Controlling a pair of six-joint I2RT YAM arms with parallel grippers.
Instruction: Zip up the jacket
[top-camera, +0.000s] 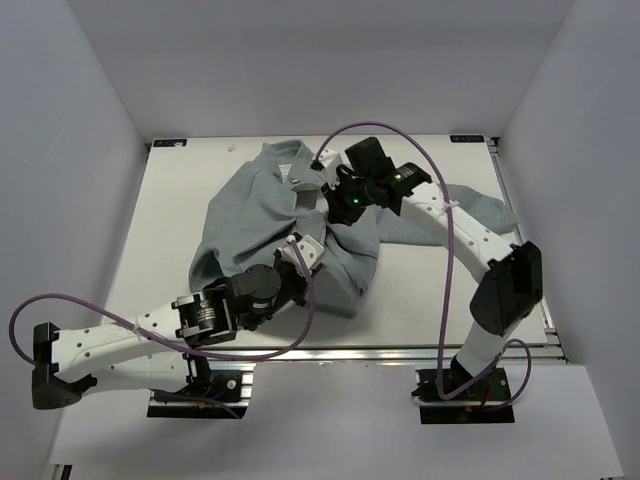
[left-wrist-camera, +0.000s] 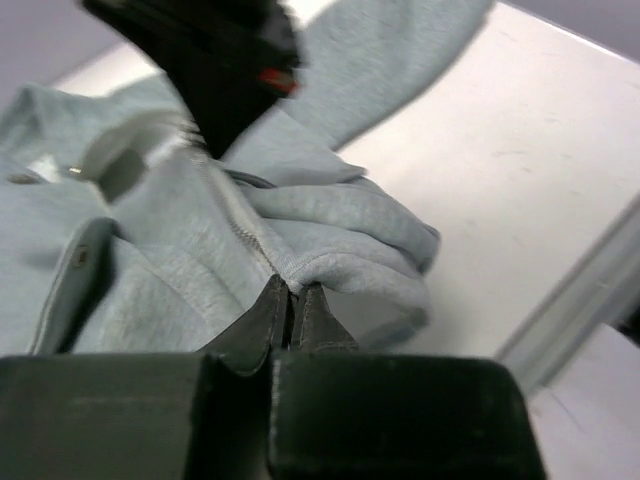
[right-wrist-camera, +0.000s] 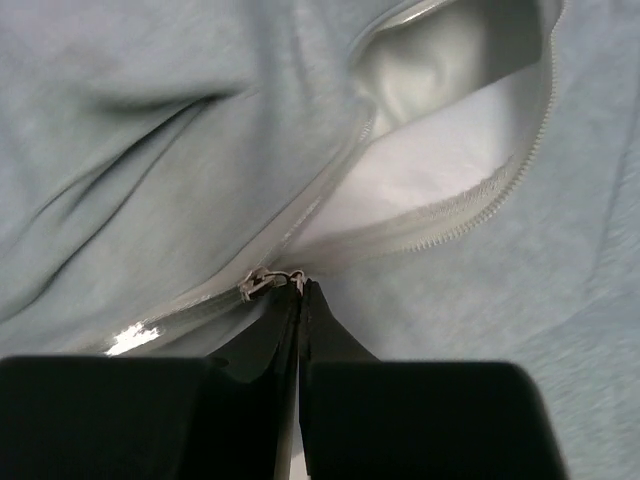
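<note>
The grey-green jacket lies bunched in the middle of the table, collar at the far side. My left gripper is shut on the jacket's bottom hem at the foot of the zipper. My right gripper is shut on the zipper pull, which hangs from the silver slider. Above the slider the zipper is open and shows the pale lining. In the left wrist view the closed zipper runs up from the hem toward the right gripper.
One sleeve trails toward the table's right edge under the right arm. The white table has a metal rail along its near edge. A flap pocket with a snap shows in the left wrist view.
</note>
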